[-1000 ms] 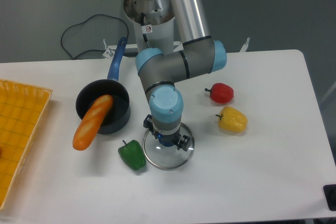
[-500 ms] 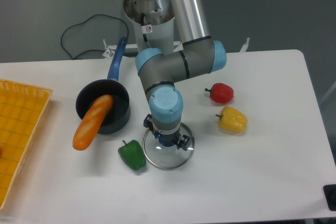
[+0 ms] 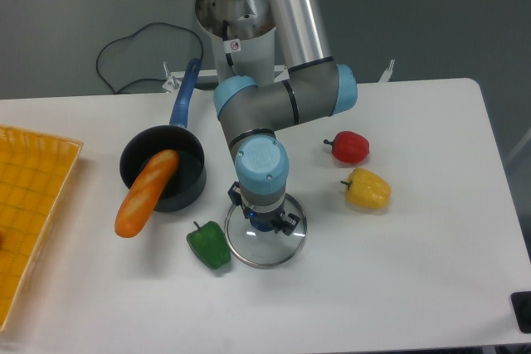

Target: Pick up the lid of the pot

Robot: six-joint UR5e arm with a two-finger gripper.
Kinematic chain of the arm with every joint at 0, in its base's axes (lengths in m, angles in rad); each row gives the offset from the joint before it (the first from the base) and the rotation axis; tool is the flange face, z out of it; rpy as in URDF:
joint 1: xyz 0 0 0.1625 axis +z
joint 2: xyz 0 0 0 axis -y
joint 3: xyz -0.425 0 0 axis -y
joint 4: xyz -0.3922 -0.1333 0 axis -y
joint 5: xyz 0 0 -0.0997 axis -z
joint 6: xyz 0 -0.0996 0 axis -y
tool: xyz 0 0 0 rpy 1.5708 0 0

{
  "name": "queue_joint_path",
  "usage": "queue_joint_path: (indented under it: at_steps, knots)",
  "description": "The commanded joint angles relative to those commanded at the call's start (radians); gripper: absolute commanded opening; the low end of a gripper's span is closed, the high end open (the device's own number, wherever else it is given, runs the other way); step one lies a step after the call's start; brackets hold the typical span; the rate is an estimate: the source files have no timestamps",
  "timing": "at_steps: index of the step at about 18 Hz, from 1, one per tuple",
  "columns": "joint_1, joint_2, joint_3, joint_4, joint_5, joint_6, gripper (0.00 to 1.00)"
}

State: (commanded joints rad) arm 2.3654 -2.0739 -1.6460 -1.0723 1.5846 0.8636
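Pot lid (image 3: pixel 261 249) lies directly beneath the tool (image 3: pixel 264 210), seemingly flat on the tabletop (image 3: pixel 390 279). The step in hand looks to be the grasp itself: the fingers stand apart, on either side of the knob (image 3: pixel 262 224), but whether they press on it or are still short of it I cannot tell. Next, the squeeze should be made sure, then the lid raised straight up; a loose pinch could let it tip or slip.

The knob, closest to the tool, is blue and partly hidden by the fingers. Outward from it comes a clear, see-through disc, then a thin, shiny, round rim. Just beyond the rim, down and to the picture's left of the tool, is a green pepper (image 3: pixel 209 245), which the rim could nudge. Farther left of the tool stands a black pot (image 3: pixel 196 167) with a bread loaf (image 3: pixel 148 193) leaning over its edge.
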Motion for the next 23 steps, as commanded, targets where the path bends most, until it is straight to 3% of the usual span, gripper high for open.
queue_joint_path:
  at_steps: [6, 10, 12, 23]
  knots:
    - [0.002, 0.015, 0.032, -0.020, -0.008, 0.005, 0.44]
    - [0.003, 0.015, 0.104, -0.147, -0.002, 0.024, 0.44]
    - [0.005, 0.020, 0.123, -0.182, -0.003, 0.035, 0.44]
    - [-0.021, 0.087, 0.156, -0.179, -0.075, 0.078, 0.44]
